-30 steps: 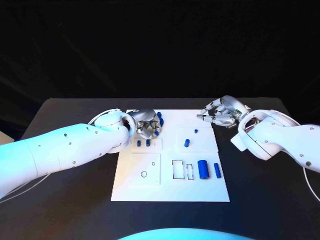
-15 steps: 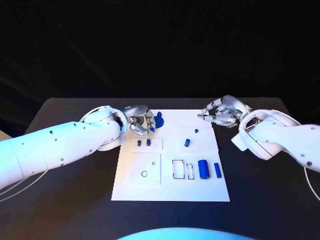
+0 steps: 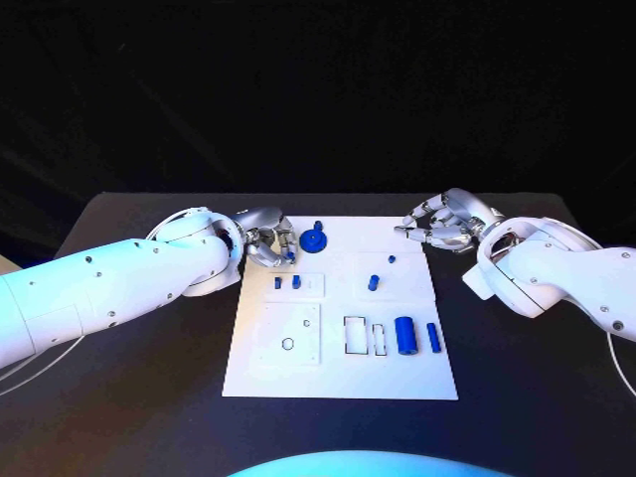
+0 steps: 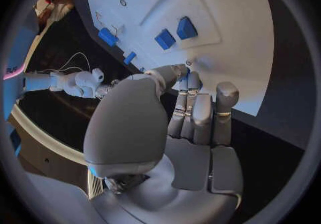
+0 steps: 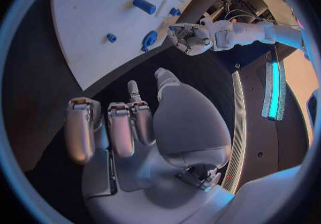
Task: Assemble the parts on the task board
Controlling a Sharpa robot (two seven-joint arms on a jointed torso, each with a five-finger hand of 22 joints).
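I see the left robot hand (image 3: 268, 241) at the task board's (image 3: 340, 383) far left edge, pinching a small blue part (image 4: 192, 72). Right robot hand (image 3: 440, 227) hovers off the far right corner, fingers curled on nothing.

So the black bench (image 3: 146, 378) has just the white task board (image 3: 340, 373) lying flat on it, right in the middle. It sits between the two sets of fingers, its far end nearest them.

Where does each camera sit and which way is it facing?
Head view: on the head, looking down at the task board; left hand and right hand show.
Left wrist view: behind the left hand, facing the board.
Right wrist view: behind the right hand, facing the board and left hand.
Shared: all show the board.
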